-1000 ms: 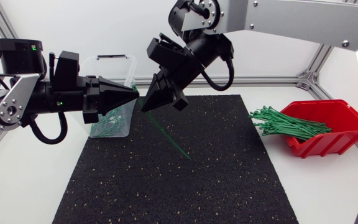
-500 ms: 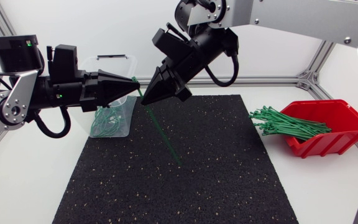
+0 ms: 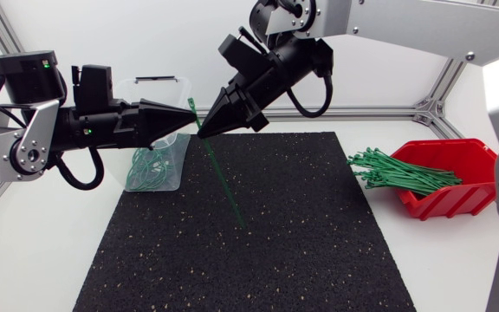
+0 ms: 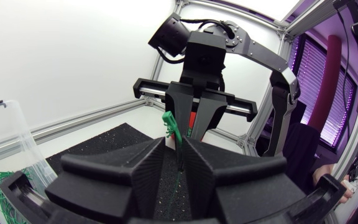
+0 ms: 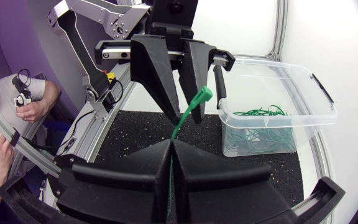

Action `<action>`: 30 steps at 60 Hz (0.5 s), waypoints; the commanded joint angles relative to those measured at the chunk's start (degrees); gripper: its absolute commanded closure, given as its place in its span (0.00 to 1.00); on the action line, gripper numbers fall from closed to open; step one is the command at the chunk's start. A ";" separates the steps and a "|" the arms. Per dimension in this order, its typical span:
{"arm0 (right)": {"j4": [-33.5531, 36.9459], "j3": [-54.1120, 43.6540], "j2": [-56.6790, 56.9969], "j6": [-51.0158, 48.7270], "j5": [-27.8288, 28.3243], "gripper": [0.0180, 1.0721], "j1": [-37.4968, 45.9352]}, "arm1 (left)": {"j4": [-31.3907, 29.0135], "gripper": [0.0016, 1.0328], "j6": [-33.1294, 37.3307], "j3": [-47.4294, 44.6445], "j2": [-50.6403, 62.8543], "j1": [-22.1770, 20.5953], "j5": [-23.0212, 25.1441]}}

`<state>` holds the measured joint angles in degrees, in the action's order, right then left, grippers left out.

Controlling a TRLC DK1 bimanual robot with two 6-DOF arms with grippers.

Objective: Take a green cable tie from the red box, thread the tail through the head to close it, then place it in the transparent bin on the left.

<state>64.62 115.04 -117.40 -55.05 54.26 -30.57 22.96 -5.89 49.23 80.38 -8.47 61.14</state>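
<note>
At the far left, the left hand [image 3: 188,123] is held level over the bin [image 3: 180,152], in which looped ties [image 3: 150,173] are already heaped. This hand is seen clenched on a green tie [image 3: 223,182] just under its head [image 3: 191,105], which is left standing free above both hands. Just beside it, tip almost against tip, the right hand [image 3: 204,132] is angled in from above and is likewise clenched on the tie. In its own wrist view the strap is shown pinched between the fingers. Below the hands the tail is seen slanting straight down over the mat [image 3: 301,251]; whether its end is touching the mat cannot be told. Further right, the box [image 3: 466,198] is set on the counter [image 3: 457,260] with a bundle [image 3: 401,171] spilling over its lip.

The picking is judged done — one tie is out of the box. No loop is formed yet, so the tail remains to be threaded through the head — and the closed tie then dropped into the bin.
</note>
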 commanded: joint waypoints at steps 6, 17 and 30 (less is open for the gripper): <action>0.95 1.85 -2.21 1.26 1.64 0.95 0.33 | 1.03 0.78 -2.02 1.30 1.36 0.12 0.47; 0.95 2.11 -2.65 1.26 2.34 0.95 0.42 | 1.91 0.78 -3.16 1.30 1.71 -0.06 0.47; 0.86 2.38 -2.92 1.26 2.61 0.95 0.60 | 2.79 0.79 -4.39 1.04 1.80 0.12 0.47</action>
<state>64.71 115.83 -118.87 -55.02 55.96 -30.28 24.73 -9.04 49.25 81.08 -8.47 61.21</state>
